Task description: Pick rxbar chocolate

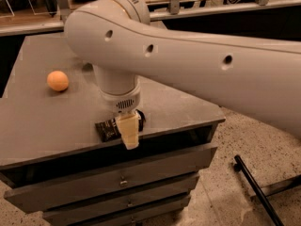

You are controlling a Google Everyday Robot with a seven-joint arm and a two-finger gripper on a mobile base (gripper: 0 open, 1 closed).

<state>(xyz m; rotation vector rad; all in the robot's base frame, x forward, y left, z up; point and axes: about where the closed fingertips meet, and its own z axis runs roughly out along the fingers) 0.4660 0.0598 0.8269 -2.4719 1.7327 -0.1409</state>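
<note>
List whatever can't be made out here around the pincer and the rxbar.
- The rxbar chocolate: in the camera view its middle is hidden behind the pincer, which hangs at the front edge of the table. Its lettering is too small to read.
- Whether pincer and bar touch: cannot tell.
- The table's back right: covered by the arm.
- The black rod at lower right: cut off by the bottom edge.

The one camera looks steeply down on the gray cabinet (42,126) from close by (floor (225,192) shows lower right). The arm (211,74) crosses from the right, near the lens; the gripper (129,134) hangs mid-frame at the cabinet's front edge.
</note>
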